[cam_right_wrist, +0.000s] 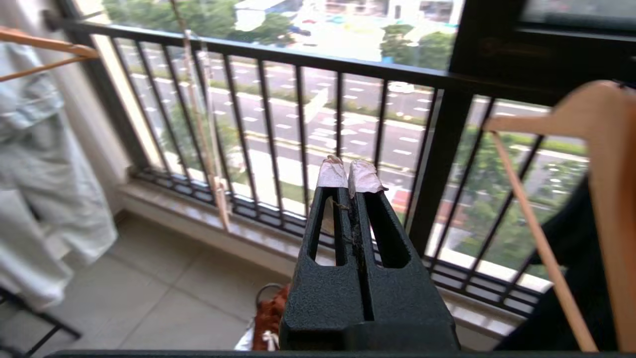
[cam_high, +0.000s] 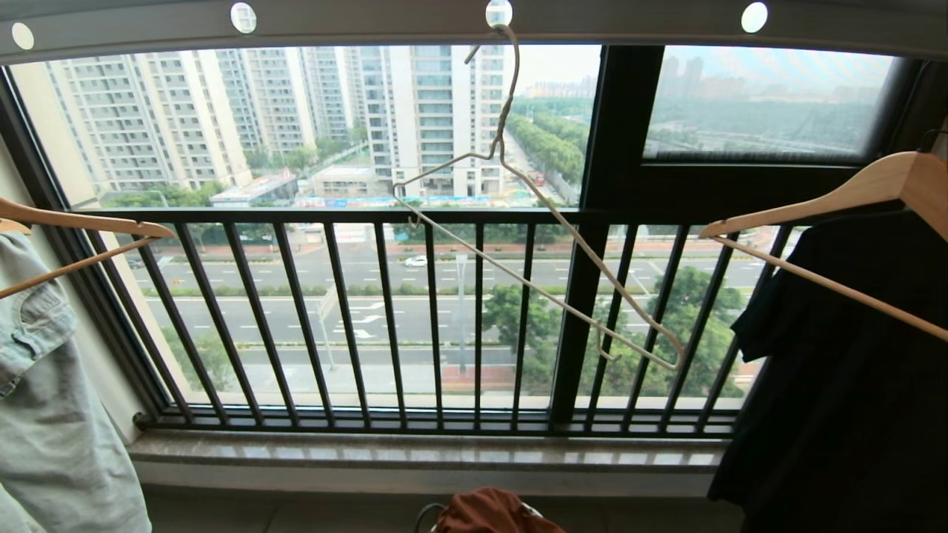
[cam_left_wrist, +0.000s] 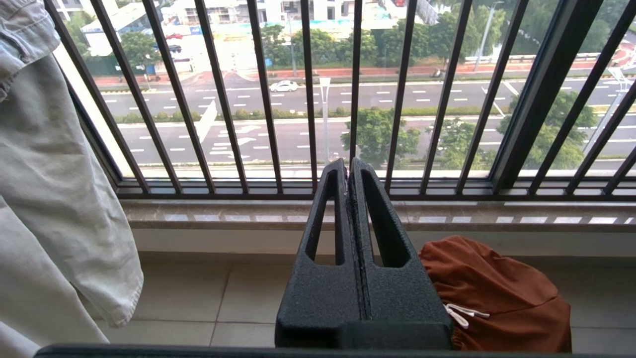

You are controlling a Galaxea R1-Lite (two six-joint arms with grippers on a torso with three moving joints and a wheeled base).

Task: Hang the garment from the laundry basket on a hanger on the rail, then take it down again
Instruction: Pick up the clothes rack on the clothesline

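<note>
Silver-grey flat metal rail with round holes spans the top of the head view. Black balcony railing with vertical bars fills the window below it. Black T-shirt hangs on a light wooden hanger at right; pale grey-green denim piece on another wooden hanger at left. Thin cream-white wire hanger hooks into a rail hole, tilted, bare. Rust-brown shorts with white drawstring sit heaped in the small round laundry basket on the tiled floor, below the sill, near centre. Left gripper points at the railing, fingers pressed together, holding nothing. Right gripper, white-taped tips, fingers likewise together and empty, above the basket.
</note>
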